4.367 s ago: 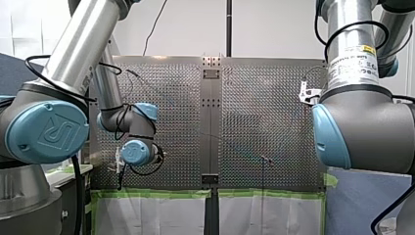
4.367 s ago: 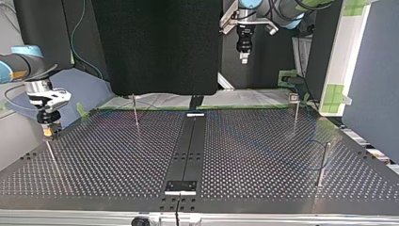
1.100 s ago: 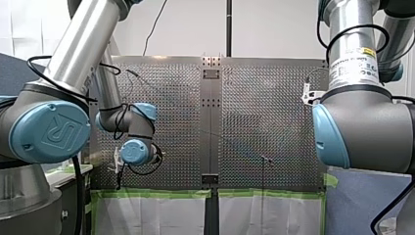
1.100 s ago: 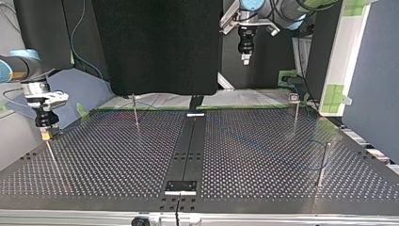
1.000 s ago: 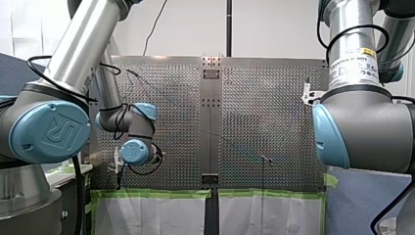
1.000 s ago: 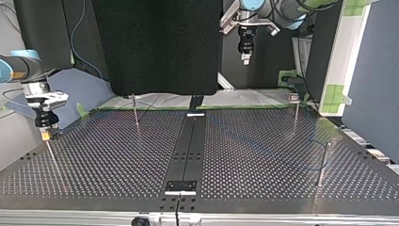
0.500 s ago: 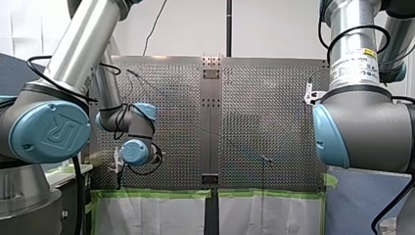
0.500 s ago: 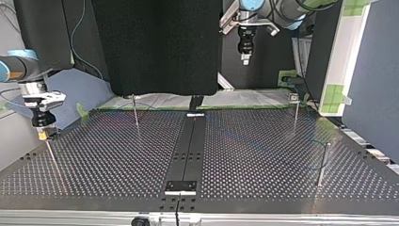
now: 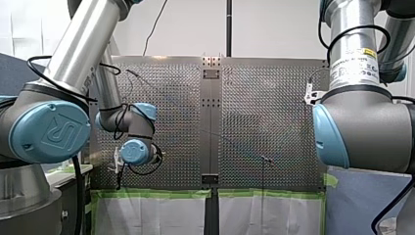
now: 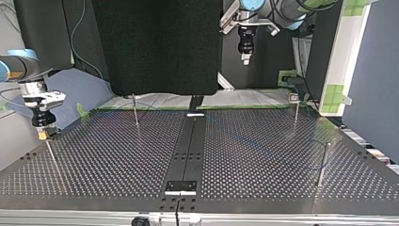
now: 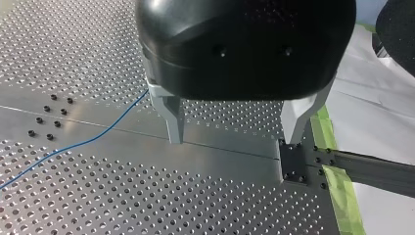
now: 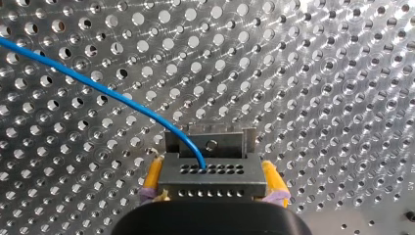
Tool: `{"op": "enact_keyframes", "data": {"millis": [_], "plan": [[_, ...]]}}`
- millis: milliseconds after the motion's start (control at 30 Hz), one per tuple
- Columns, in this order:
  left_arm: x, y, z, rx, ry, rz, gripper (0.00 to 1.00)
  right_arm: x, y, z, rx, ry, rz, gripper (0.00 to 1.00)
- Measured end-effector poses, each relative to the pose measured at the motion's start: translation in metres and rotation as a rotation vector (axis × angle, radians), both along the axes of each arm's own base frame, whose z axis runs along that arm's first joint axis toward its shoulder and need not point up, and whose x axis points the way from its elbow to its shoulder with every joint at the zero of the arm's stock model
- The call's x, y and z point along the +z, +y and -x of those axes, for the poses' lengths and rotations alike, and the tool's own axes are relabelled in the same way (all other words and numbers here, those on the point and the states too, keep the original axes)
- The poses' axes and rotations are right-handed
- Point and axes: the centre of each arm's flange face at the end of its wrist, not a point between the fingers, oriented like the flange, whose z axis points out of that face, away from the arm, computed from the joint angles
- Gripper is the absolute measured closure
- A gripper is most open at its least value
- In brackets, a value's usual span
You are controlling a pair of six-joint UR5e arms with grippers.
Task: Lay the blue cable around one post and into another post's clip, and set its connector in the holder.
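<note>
In the right wrist view my right gripper [image 12: 211, 179] is shut on the dark grey connector [image 12: 210, 185], one yellow pad [image 12: 152, 177] on each side. The blue cable [image 12: 98, 88] leaves the connector's face and runs off across the perforated plate. A small grey holder [image 12: 230, 144] sits on top of a thin post right beyond the connector. In the top view my right gripper [image 10: 43, 133] hangs over a thin post [image 10: 52, 160] at the far left. My left gripper [image 11: 234, 139] is open and empty above the centre rail. The cable [image 11: 83, 143] lies on the plate beside it.
Further thin posts stand on the plate [image 10: 117, 160]: one at the back left [image 10: 135, 110], one at the back right [image 10: 295, 113], a thicker one at the right [image 10: 323, 162] with blue cable faintly by it. Green tape [image 11: 342, 191] marks the plate's edge.
My right gripper, still holding the connector, has shifted slightly towards the top view's left edge. My left arm has stayed where it was.
</note>
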Motion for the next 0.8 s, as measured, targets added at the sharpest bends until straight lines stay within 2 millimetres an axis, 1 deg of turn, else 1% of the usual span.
{"op": "enact_keyframes", "data": {"millis": [233,267,300,333,367,400,433,467,500,533,800], "plan": [[-0.0001,0.0000,0.0002,-0.001,0.001,-0.001,0.02,-0.0001,0.0000,0.0000,0.000,0.000,0.000,1.00],[-0.0002,0.0001,0.0003,-0.001,0.003,-0.001,0.02,0.0000,0.0000,0.0000,0.000,0.000,0.000,0.94],[-0.0003,0.0001,0.0006,-0.001,0.005,-0.002,0.02,-0.0001,0.0000,0.0000,0.000,0.000,0.000,0.94],[-0.0005,0.0001,0.0008,-0.002,0.007,-0.002,0.02,0.0000,0.0000,0.0000,0.000,0.000,0.000,0.64],[-0.0006,0.0000,0.0010,-0.004,0.009,-0.001,0.02,0.0000,0.0000,0.0000,0.000,0.000,0.000,0.44],[-0.0008,-0.0002,0.0012,-0.007,0.011,-0.001,0.02,0.0000,0.0000,0.0000,0.000,0.000,0.000,0.44],[-0.0010,-0.0006,0.0015,-0.012,0.014,0.001,0.02,0.0000,0.0000,0.0000,0.000,0.000,0.000,0.18],[-0.0011,-0.0009,0.0017,-0.015,0.015,0.002,0.02,-0.0001,0.0000,0.0000,0.000,0.000,0.000,0.05],[-0.0013,-0.0012,0.0018,-0.019,0.017,0.003,0.02,0.0000,0.0000,0.0000,0.000,0.000,0.000,0.05],[-0.0015,-0.0014,0.0022,-0.022,0.020,0.004,0.02,0.0000,0.0000,-0.0001,0.000,0.000,0.000,0.00],[-0.0039,-0.0015,0.0061,-0.040,0.055,-0.005,0.02,-0.0001,0.0000,0.0000,0.000,0.000,0.000,0.00]]}}
